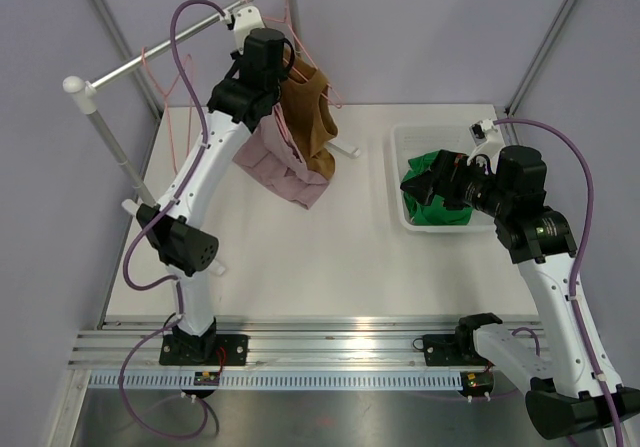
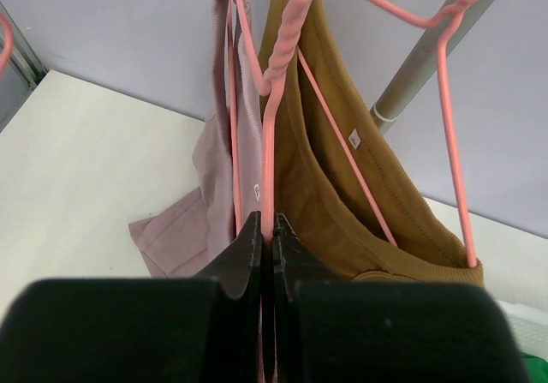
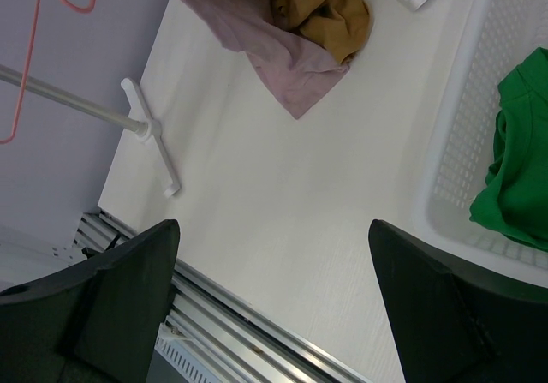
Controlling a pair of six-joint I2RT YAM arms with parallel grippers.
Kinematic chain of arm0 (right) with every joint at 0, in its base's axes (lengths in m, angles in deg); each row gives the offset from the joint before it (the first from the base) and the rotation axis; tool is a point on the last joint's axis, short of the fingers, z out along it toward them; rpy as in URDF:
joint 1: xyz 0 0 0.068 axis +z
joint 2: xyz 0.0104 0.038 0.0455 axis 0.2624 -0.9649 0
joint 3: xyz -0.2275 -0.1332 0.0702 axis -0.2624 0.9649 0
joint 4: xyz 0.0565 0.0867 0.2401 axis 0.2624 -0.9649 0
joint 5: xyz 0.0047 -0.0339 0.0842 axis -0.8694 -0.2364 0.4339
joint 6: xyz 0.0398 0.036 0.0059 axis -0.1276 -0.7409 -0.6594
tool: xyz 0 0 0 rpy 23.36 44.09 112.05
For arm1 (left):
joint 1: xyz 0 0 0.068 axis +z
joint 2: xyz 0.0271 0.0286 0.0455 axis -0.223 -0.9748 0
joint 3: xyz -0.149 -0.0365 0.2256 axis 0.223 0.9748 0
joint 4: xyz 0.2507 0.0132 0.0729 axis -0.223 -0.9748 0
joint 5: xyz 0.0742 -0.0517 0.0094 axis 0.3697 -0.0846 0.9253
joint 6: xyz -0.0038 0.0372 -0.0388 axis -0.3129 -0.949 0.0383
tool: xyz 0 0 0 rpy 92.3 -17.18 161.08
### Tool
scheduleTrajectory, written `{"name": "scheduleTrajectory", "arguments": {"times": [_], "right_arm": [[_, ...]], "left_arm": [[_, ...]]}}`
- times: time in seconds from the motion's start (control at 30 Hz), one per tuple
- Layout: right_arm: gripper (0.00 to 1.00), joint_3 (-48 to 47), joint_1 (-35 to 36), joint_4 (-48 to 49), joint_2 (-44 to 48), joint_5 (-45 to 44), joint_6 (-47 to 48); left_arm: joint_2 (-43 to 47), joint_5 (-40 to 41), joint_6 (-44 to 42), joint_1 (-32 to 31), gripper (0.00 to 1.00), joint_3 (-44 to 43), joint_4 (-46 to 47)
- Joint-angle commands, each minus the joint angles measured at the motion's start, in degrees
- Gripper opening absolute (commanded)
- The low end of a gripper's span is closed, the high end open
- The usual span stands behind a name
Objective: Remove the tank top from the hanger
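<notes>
Pink hanger (image 2: pixel 268 143), clamped in the left jaws, may unhook from the rail (image 1: pixel 125 63), tank top (image 2: pixel 342 199) aboard; right jaws gape empty.

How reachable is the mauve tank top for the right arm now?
Probably yes: the right gripper hangs open over the basket, with bare table between it and the mauve tank top.
</notes>
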Motion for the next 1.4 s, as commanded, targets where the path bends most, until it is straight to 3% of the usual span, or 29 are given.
{"name": "scheduleTrajectory", "arguments": {"times": [0.0, 0.2, 0.33, 0.47, 0.57, 0.77, 0.9, 1.07, 1.17, 1.37], "right_arm": [[1.00, -0.3, 0.0, 2.3, 0.2, 1.7, 0.6], [0.99, -0.8, 0.1, 2.1, 0.3, 1.8, 0.6], [0.99, -1.1, 0.0, 1.9, 0.5, 2.1, 0.6], [0.99, -1.5, 0.1, 2.2, 0.6, 4.4, 0.6], [1.00, -1.7, 0.0, 2.6, 0.6, 6.5, 0.4], [0.99, -0.2, 0.2, 6.1, 0.0, 12.1, -2.2], [0.98, 2.3, 1.5, 11.9, -0.7, 16.6, -6.3], [0.99, 4.2, 12.1, 19.0, -2.1, 10.2, -8.6], [1.00, 4.9, 21.3, 21.6, -4.8, 0.6, -8.4], [0.99, 8.8, 29.3, 29.2, -9.9, -13.3, -10.3]], "left_arm": [[7.3, 3.5, 1.0, -0.5, 0.00, -1.6, 3.2], [11.9, 6.7, -1.0, -3.0, 0.00, -1.7, 4.1], [18.6, 5.4, 0.3, -5.3, 0.00, 5.5, 5.0], [29.5, 3.4, 1.9, -9.0, 0.00, 20.9, 7.8], [37.8, 0.8, 3.4, -11.4, 0.00, 27.0, 7.2], [54.9, -12.8, 6.5, -15.6, 0.00, 44.1, 5.0], [64.6, -30.5, 9.0, -16.7, 0.00, 57.1, 8.5], [70.3, -44.2, 11.3, -19.6, 0.00, 70.8, 13.0], [72.6, -47.2, 14.3, -21.4, 0.00, 77.5, 15.8], [79.3, -46.8, 21.4, -22.6, 0.00, 87.1, 21.3]]}}
